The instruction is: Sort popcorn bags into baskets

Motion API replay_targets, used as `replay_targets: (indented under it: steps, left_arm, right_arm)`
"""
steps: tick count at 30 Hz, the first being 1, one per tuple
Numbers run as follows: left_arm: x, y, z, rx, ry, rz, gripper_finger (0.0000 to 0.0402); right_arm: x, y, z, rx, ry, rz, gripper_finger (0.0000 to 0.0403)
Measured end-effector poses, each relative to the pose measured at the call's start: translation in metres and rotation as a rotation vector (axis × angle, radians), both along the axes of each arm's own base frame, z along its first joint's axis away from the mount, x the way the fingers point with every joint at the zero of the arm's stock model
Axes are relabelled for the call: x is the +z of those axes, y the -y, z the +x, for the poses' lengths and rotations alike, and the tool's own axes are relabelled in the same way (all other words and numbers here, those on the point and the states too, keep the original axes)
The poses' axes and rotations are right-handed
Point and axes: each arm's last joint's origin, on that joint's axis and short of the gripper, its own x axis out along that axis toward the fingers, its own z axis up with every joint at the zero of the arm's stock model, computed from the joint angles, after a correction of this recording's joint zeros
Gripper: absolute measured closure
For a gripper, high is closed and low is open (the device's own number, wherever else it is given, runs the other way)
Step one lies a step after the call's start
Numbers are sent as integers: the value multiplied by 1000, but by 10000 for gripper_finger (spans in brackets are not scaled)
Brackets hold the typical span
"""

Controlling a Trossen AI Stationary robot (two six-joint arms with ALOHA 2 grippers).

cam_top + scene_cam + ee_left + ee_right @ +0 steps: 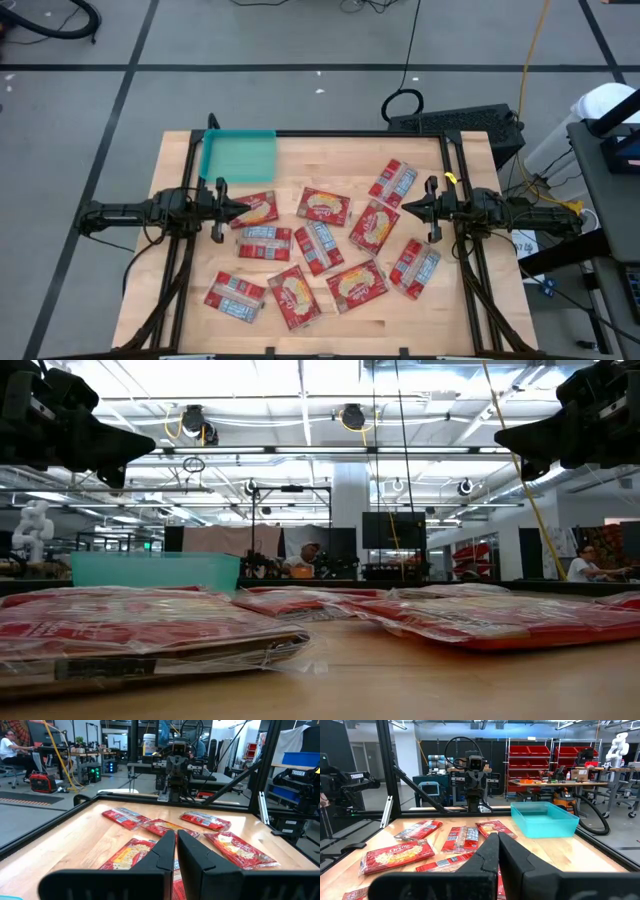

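Both grippers' fingers are sitting closed and empty above the worktop's side edges, while the popcorn bags [322,245] are looking light, slippery, best pinched by an edge.

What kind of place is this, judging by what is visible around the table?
Probably a robotics lab or workshop: red storage bins on metal shelving, another dark robot arm on a stand, and a person seated at a desk with equipment.

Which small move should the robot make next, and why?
Probably open the left gripper and lower it onto the flat red popcorn bag beside it: both grippers are shut and empty, and this bag lies nearest the shallow teal-green plastic basket, which holds no bags.
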Motion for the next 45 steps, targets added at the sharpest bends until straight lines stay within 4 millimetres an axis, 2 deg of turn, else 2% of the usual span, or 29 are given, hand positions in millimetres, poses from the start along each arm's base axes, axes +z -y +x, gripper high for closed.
replay_targets:
  steps: [45]
  left_arm:
    - [0,0,0,0,0,0,378]
  right_arm:
    - [2,0,0,0,22,-1,403]
